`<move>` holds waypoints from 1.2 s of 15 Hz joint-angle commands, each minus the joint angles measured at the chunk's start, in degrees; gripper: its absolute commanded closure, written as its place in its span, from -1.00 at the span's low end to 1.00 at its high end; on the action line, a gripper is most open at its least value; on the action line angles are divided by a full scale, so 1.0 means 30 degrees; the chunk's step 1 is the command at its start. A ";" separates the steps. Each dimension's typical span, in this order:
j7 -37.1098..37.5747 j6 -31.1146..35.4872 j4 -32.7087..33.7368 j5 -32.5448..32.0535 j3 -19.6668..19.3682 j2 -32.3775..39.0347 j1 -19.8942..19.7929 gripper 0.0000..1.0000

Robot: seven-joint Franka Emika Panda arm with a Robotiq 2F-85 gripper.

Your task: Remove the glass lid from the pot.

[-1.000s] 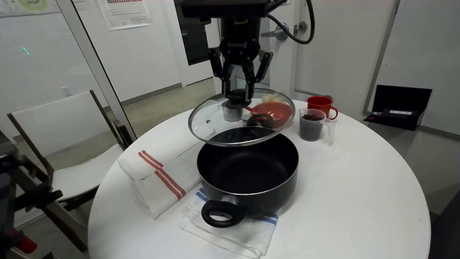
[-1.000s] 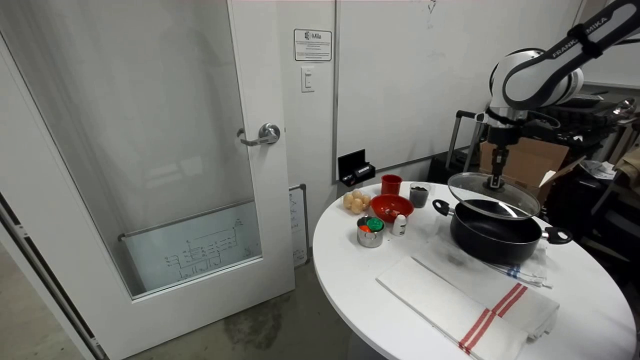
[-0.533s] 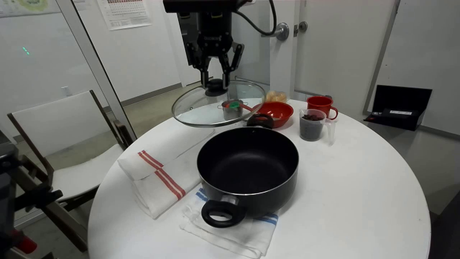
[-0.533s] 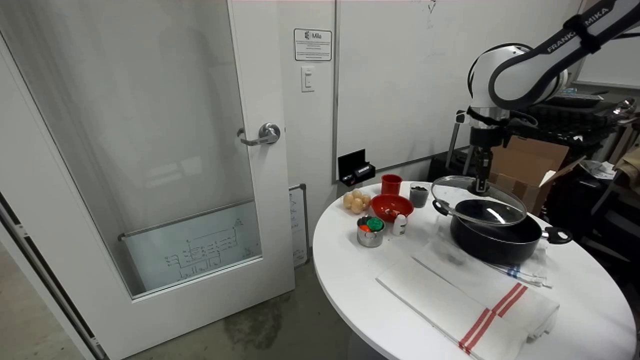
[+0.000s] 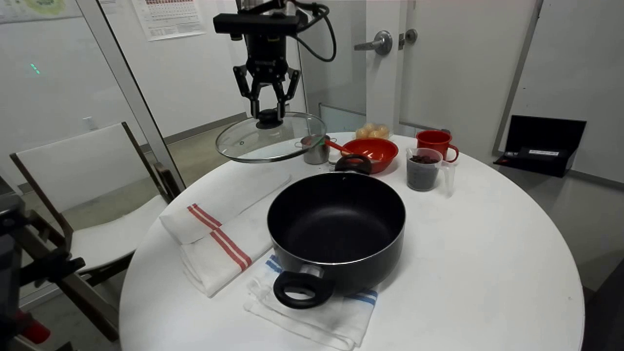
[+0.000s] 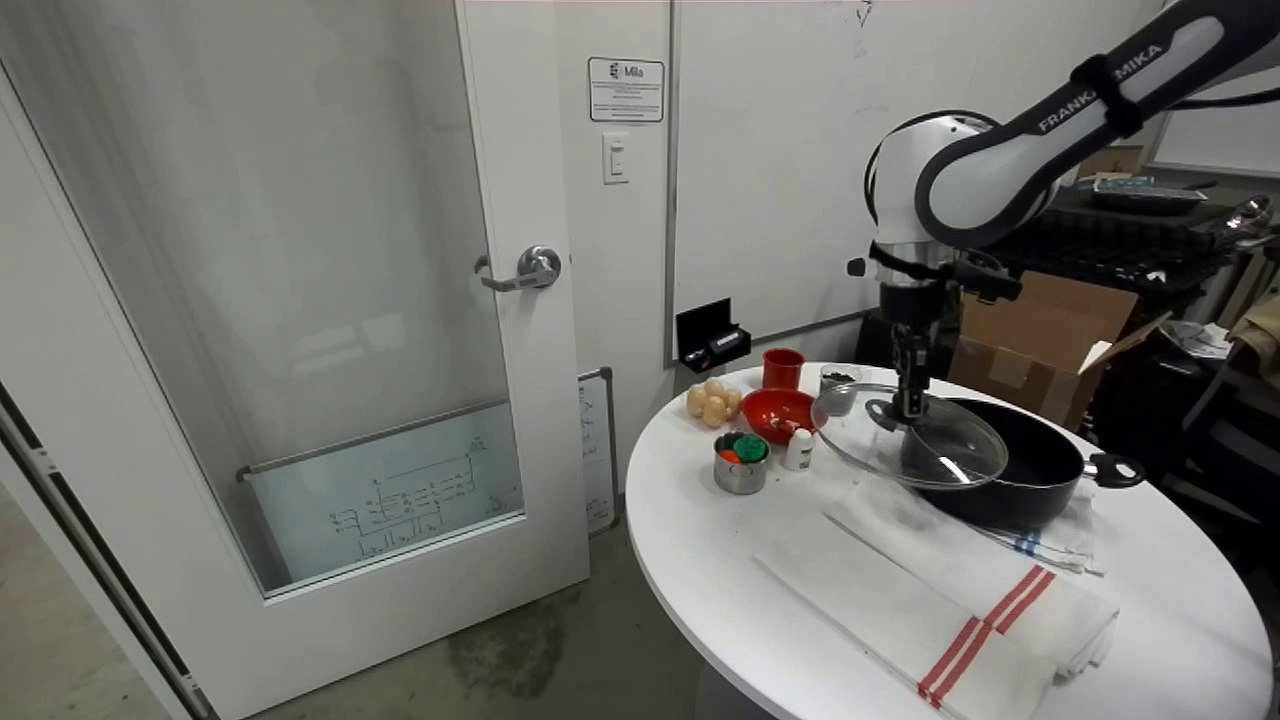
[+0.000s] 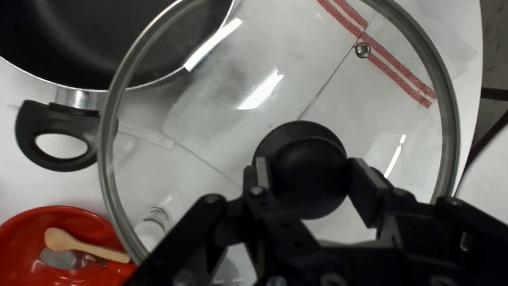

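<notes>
Moved farther from one pot (image 5: 336, 234), one glass lid (image 5: 271, 141); one hand (image 5: 267, 111) gripping its knob (image 7: 305, 171) (black).

The glass lid (image 5: 268, 145) hung apart from the pot (image 5: 336, 234).
Clear, metal-rimmed, it tilted slightly; the black pot stood upright, open.

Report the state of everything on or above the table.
Pot: uncovered.
Glass lid: off the pot, held aloft.
Gripper: closed on the lid's knob.
Red-striped towel: folded.
Blue-striped towel: folded, under the pot.
Red bowl: holding a spoon.
Red mug: upright.
Clear cup: holding dark pieces.
Metal cup: holding green and orange items.
White bottle: upright.
Pale balls: clustered.
</notes>
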 commanded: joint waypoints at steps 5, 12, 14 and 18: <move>-0.0282 -0.1086 0.4799 -0.0399 0.0335 0.4596 0.0573 0.50; -0.0054 -0.0984 0.6940 -0.0421 0.0300 0.7114 0.0860 0.50; 0.0052 -0.0707 0.7090 -0.0414 0.0254 0.7541 0.0857 0.50; 0.0411 0.0081 0.6612 -0.0352 0.0269 0.7782 0.0893 0.50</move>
